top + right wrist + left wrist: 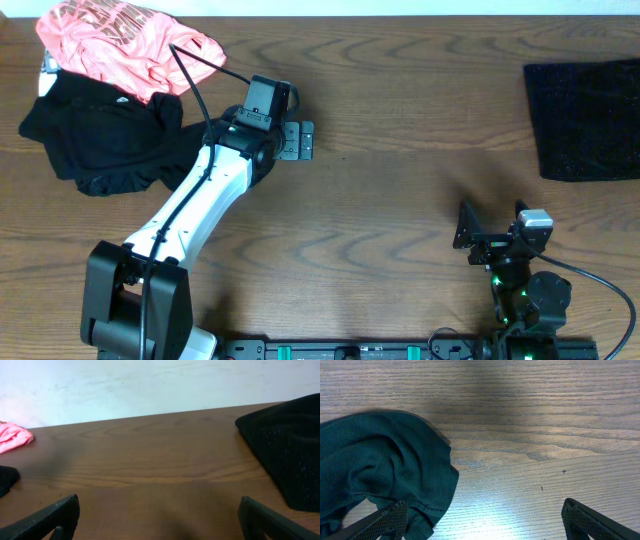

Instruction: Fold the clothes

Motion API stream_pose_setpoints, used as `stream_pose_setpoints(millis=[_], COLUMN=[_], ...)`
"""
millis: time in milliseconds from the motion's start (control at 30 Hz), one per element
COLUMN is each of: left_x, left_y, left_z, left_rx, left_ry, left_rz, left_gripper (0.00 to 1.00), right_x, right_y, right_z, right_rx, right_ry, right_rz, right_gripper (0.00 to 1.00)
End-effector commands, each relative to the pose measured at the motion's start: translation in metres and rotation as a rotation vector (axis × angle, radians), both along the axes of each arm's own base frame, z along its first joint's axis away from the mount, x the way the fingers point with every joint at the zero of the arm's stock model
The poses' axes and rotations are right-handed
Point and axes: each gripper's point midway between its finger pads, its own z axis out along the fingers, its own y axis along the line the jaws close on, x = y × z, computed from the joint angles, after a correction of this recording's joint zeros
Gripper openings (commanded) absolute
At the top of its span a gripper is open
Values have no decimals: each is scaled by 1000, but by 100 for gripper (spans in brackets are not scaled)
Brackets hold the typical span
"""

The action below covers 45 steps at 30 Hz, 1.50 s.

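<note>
Wooden tabletop [400,150]: matte black top [100,140] at 9 o'clock. Left hand [298,140], spread wide and empty, should pinch one hem edge. Right hand [492,235], likewise open, sits at 5 o'clock.

The left arm [195,210] is wearing a white shell, a black cable [190,75] trailing along it. The right gripper [493,222] is showing black fingers [465,228], green lights [496,281] glowing behind it.

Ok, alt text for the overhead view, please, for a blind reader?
A wooden table: the left end effector, open and empty, hangs beside a crumpled black top, with a coral-pink shirt bunched against it at top left. A flat speckled black garment lies far right; the right end effector sits open near the bottom edge.
</note>
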Motion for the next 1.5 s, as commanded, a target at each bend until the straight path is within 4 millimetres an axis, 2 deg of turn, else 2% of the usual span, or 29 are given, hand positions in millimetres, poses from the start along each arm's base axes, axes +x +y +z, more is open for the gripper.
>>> stream_pose_setpoints(millis=[0, 167, 1067, 1200, 1333, 1467], left_x=[-1, -1, -1, 3, 2, -12], left_y=[-1, -1, -1, 10, 9, 17], left_z=[-3, -3, -3, -2, 10, 43], left_rx=[-2, -2, -2, 56, 46, 49], left_ry=[9, 9, 10, -11, -38, -83], left_rz=[9, 9, 9, 25, 24, 19], left_gripper=[98, 98, 98, 98, 98, 98], right_x=[-1, -3, -3, -3, -3, -3], right_y=[4, 4, 4, 4, 4, 4], right_z=[1, 14, 13, 13, 13, 13], right_rx=[9, 8, 8, 8, 8, 8], right_ry=[-12, -68, -65, -65, -65, -65], right_rz=[13, 12, 12, 12, 12, 12], right_gripper=[99, 99, 99, 99, 99, 99])
